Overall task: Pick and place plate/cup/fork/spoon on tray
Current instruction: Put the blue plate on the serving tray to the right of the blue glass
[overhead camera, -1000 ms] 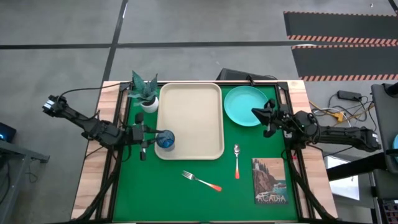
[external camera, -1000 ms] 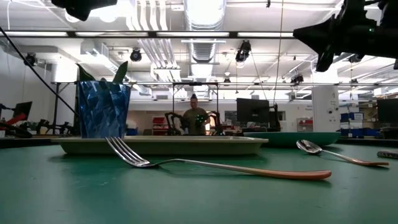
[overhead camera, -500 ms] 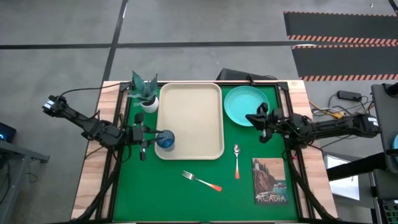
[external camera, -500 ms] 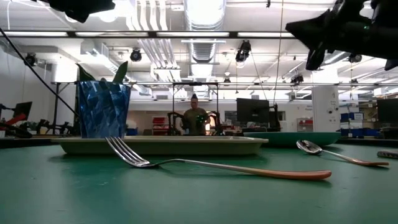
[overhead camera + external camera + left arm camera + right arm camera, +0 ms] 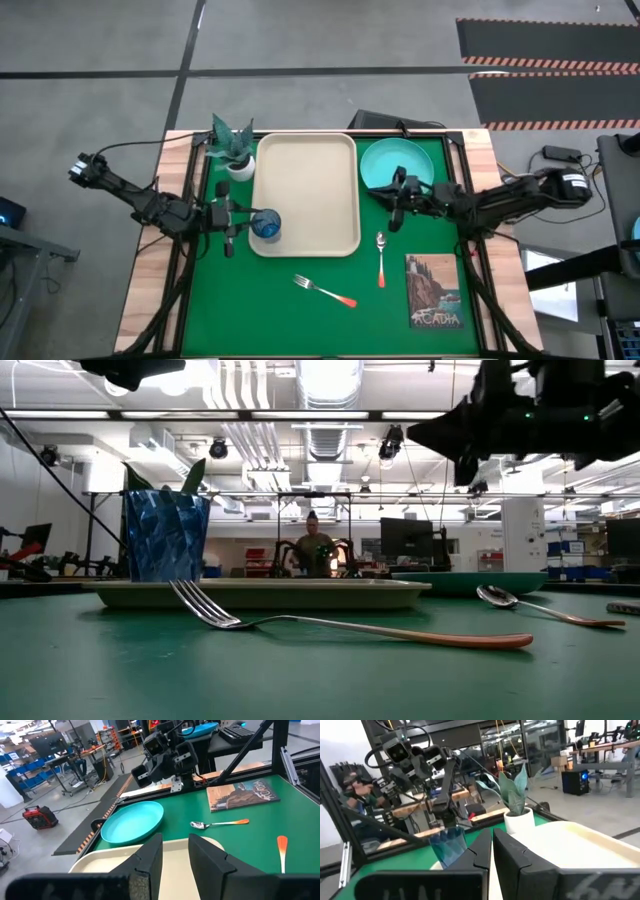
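The beige tray (image 5: 305, 185) lies on the green mat. The dark-blue cup (image 5: 266, 225) stands on its base in the tray's near-left corner. My left gripper (image 5: 244, 216) hovers beside and above the cup, open, with nothing between its fingers (image 5: 175, 842). The teal plate (image 5: 385, 160) lies flat on the mat right of the tray. My right gripper (image 5: 385, 197) hangs shut (image 5: 491, 847) above the plate's near edge, clear of it. The spoon (image 5: 381, 258) and the fork (image 5: 322, 291) lie on the mat nearer the front.
A white pot with a green plant (image 5: 233, 148) stands at the tray's far-left corner. A picture book (image 5: 434, 291) lies at the mat's near right. A person (image 5: 313, 550) sits in the room far behind the table.
My right gripper has moved toward the table's left, from beside the plate's right rim to above its near edge, staying shut and high. The cup, plate, fork and spoon have not moved.
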You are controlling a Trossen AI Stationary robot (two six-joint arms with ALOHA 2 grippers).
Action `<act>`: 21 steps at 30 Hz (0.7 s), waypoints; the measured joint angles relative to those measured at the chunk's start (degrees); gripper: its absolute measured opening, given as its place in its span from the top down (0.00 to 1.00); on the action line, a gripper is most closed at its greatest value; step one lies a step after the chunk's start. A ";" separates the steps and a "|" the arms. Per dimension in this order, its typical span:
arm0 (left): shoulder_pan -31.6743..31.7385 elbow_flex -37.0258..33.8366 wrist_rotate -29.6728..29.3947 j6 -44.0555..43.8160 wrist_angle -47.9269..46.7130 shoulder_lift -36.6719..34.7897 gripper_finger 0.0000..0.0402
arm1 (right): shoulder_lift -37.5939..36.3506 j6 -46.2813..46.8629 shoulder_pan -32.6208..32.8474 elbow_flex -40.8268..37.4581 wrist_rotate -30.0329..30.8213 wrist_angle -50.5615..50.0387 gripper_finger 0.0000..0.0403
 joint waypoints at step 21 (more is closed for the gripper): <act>0.01 0.07 0.02 -0.10 -0.02 0.11 0.80 | 5.13 37.53 -0.81 29.84 18.49 -93.45 0.97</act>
